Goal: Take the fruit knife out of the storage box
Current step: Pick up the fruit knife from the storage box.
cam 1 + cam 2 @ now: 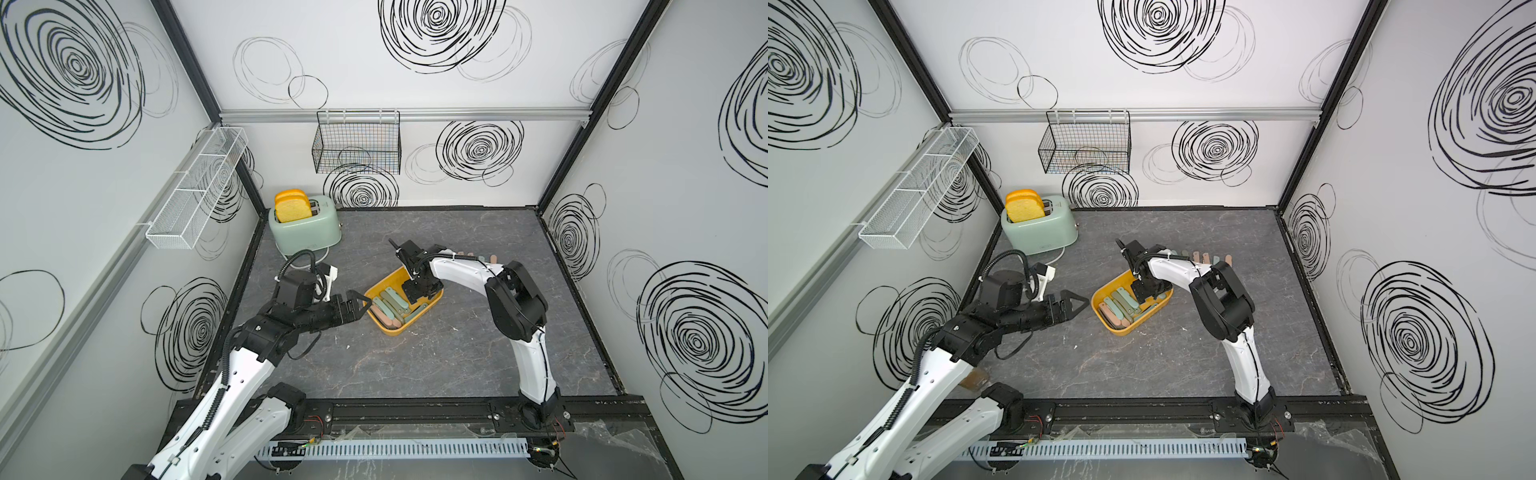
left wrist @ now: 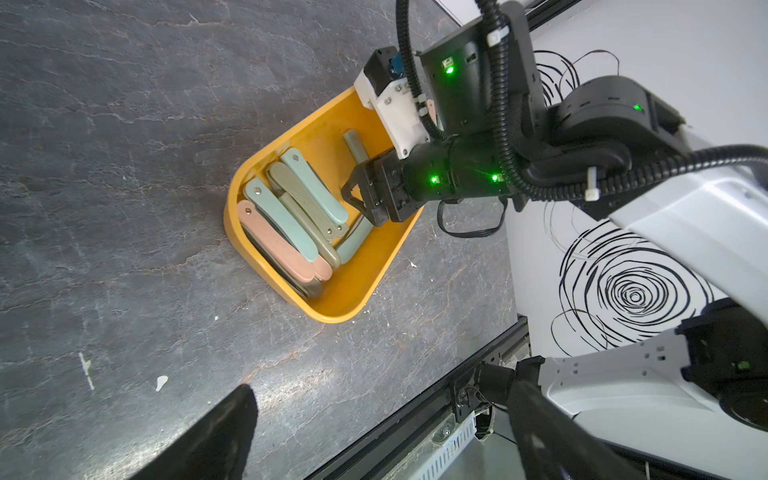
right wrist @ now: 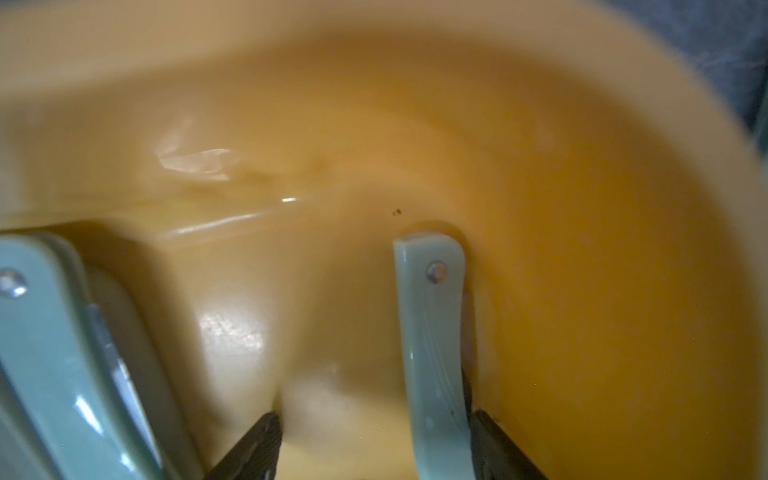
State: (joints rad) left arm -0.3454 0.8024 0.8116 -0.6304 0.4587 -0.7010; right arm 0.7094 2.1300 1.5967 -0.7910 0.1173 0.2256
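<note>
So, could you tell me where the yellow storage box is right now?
The storage box sits near the middle of the table in both top views, with the right gripper inside it and the left gripper close beside its rim.

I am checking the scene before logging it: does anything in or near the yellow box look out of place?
One pale green knife stands on edge against the storage box wall, apart from the stacked pile, between the fingers of the open right tool. The box sits askew to the table edges.
</note>
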